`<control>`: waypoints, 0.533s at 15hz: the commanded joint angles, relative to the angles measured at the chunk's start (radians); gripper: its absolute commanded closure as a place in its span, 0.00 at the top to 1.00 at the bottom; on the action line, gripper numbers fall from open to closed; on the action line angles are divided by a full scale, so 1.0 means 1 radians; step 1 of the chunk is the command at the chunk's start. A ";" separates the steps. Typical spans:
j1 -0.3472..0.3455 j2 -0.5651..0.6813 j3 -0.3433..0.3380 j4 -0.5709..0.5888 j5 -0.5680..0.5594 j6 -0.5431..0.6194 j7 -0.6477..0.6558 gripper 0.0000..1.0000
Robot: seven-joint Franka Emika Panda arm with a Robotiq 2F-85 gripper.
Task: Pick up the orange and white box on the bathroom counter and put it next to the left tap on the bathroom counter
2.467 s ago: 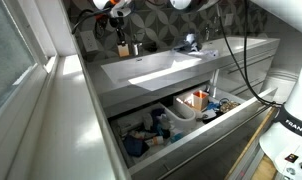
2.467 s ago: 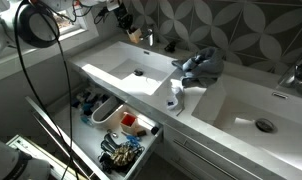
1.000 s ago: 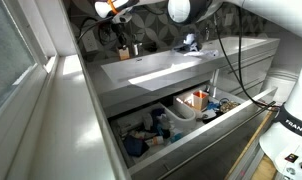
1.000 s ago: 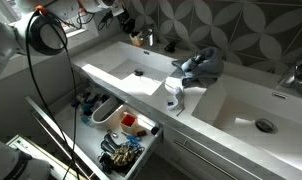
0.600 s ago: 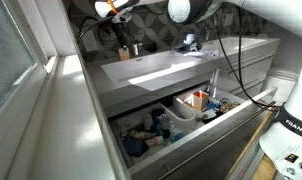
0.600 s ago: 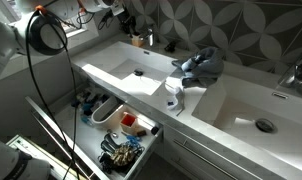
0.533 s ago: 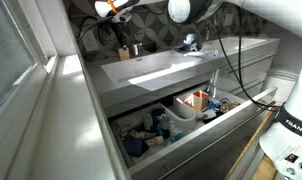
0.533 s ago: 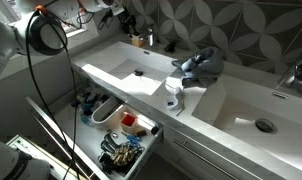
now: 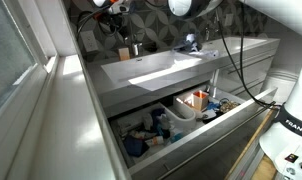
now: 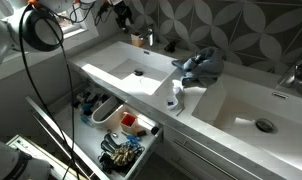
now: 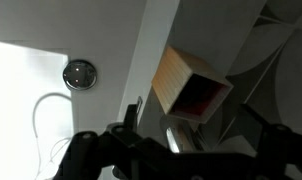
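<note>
The orange and white box (image 9: 122, 49) stands upright at the back of the bathroom counter (image 9: 109, 66), close beside the left tap (image 9: 136, 47). In the exterior view from the opposite side, box (image 10: 136, 41) and tap (image 10: 138, 38) sit near the tiled wall. My gripper (image 9: 114, 9) hangs above the box, apart from it, and shows again at the top (image 10: 117, 11). In the wrist view the box (image 11: 191, 88) is seen from above, and the chrome tap (image 11: 177, 136) lies beside it. The gripper (image 11: 196, 140) is open, its dark fingers spread and holding nothing.
The basin drain (image 11: 79, 73) lies left of the box. A blue-grey cloth (image 10: 199, 66) and a white bottle (image 10: 174, 96) sit between the basins. A second tap (image 10: 296, 72) stands far off. The drawer (image 10: 111, 128) below is open and cluttered. A black cable (image 10: 26, 70) hangs down.
The gripper was nearly shut above the box by the tap. It has opened and risen a little further above it. The box stays standing on the counter.
</note>
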 commanded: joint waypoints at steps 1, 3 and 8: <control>-0.008 -0.091 0.024 -0.043 0.000 -0.126 -0.204 1.00; -0.016 -0.129 0.023 -0.051 -0.001 -0.194 -0.326 1.00; -0.024 -0.210 0.019 -0.075 -0.011 -0.318 -0.625 1.00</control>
